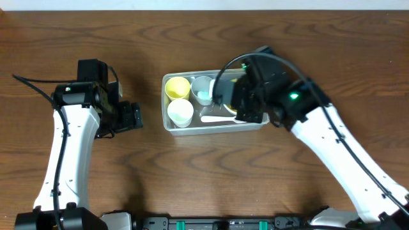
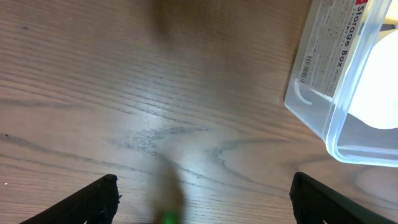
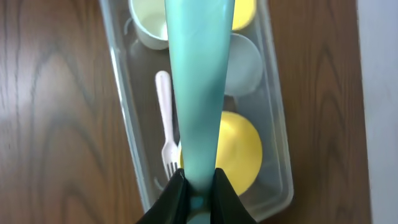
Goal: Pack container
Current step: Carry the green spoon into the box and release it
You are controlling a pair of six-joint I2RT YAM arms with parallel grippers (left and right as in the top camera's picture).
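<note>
Overhead: clear container (image 1: 217, 128) at the middle of the wooden table (image 1: 77, 32), long sides running nine to three o'clock. Inside, at its nine o'clock end, a yellow cup (image 1: 177, 87) toward twelve and a white cup (image 1: 180, 113) toward six, close together. Just beside the yellow one, a pale cup (image 1: 202, 89). Along the six o'clock wall, a white fork (image 1: 217, 119). Right claw (image 1: 225, 99) hanging over the container's three o'clock half, arm reaching in from five o'clock. Cannot tell its grip from up here. Left claw (image 1: 134, 117) over bare wood at nine o'clock of the container, near it but apart.

Left wrist: two dark fingers (image 2: 99, 199) at the seven and five o'clock corners, spread wide, only wood grain between them. Left claw released. Container corner at two o'clock, resting on the table, a printed label (image 2: 329, 43) on its wall, something white and blurred inside.

Right wrist: right claw clenched at six o'clock on the end of a long teal utensil (image 3: 196, 93), which stretches up to twelve across the view. Kind of utensil unclear. Below it the open container, with the fork lying lengthwise at nine o'clock, tines toward six. Yellow bowl (image 3: 242, 149) at four o'clock, pale cup at two, white cup at eleven, yellow cup at one, all partly hidden by the teal. Cannot tell whether the utensil touches anything beneath.
</note>
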